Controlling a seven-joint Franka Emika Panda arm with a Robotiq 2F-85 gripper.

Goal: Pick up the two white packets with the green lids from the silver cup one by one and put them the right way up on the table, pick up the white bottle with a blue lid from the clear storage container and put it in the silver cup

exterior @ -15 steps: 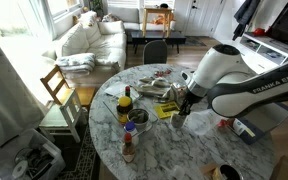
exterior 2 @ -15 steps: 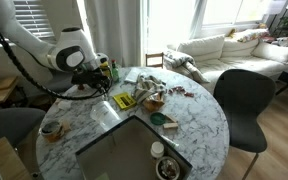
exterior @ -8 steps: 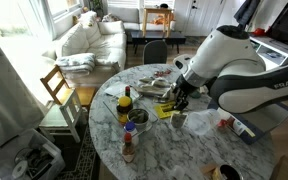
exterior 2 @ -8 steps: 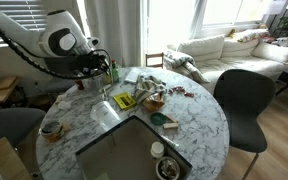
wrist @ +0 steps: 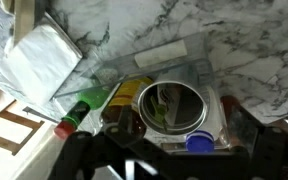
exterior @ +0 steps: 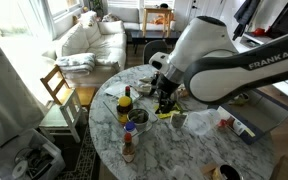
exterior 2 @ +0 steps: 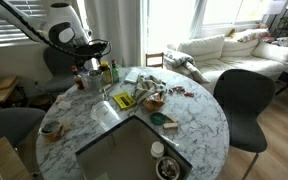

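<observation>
While claw (exterior: 165,106) hangs open, silver cup (exterior: 178,121) sits just below, apart.

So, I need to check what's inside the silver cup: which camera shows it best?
The wrist view: it looks almost straight down into the silver cup, so the rim and interior show. In both exterior views the cup is small, and in one it is side-on, its interior hidden.

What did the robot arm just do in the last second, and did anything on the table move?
The gripper lifted up and moved over the silver cup, its jaws now spread in the wrist view with nothing between them. The cup and the yellow bottle on the marble table look unmoved.
</observation>
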